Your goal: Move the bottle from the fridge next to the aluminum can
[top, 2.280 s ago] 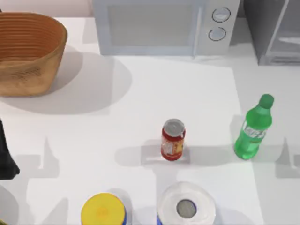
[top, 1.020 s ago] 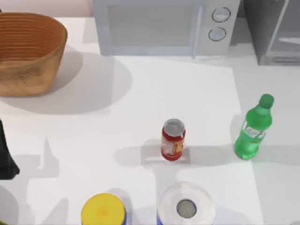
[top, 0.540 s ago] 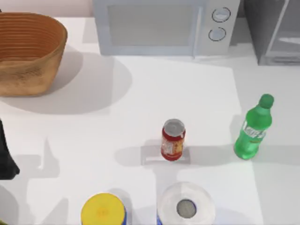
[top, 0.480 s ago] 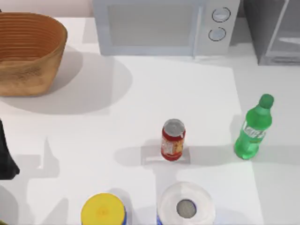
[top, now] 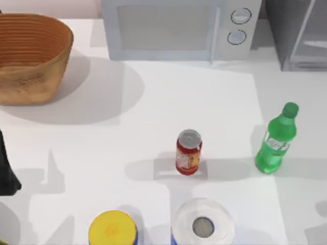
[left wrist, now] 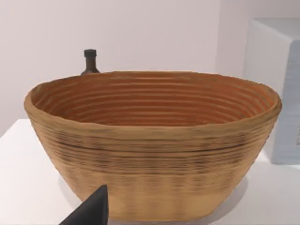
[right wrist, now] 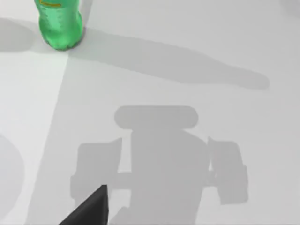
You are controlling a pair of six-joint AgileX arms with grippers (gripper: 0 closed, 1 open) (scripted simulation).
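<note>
Bottle: the green translucent plastic soda bottle (top: 276,140) with a green cap and pale label band is standing upright on the white table (top: 153,117), free of any grip, to the right of the can with a clear gap between them; I am judging it placed as its destination side asks.

Can: the small red aluminum can (top: 188,152) with a silver top is sitting upright near the table's middle, serving as the mark the bottle is set against.

Fridge: the grey metallic box with a glass door panel (top: 299,33) is sitting at the far right corner, well apart from the bottle.

Right pincer: I am looking down at the bottle's base (right wrist: 60,23) and my own shadow on the table; I cannot tell whether these fingers are parted or together.

Left pincer: my left arm (top: 6,171) is idling at the table's left edge, facing the brown woven basket (left wrist: 154,140); finger state I cannot tell.

Progress: I am judging the move close to finished.
</note>
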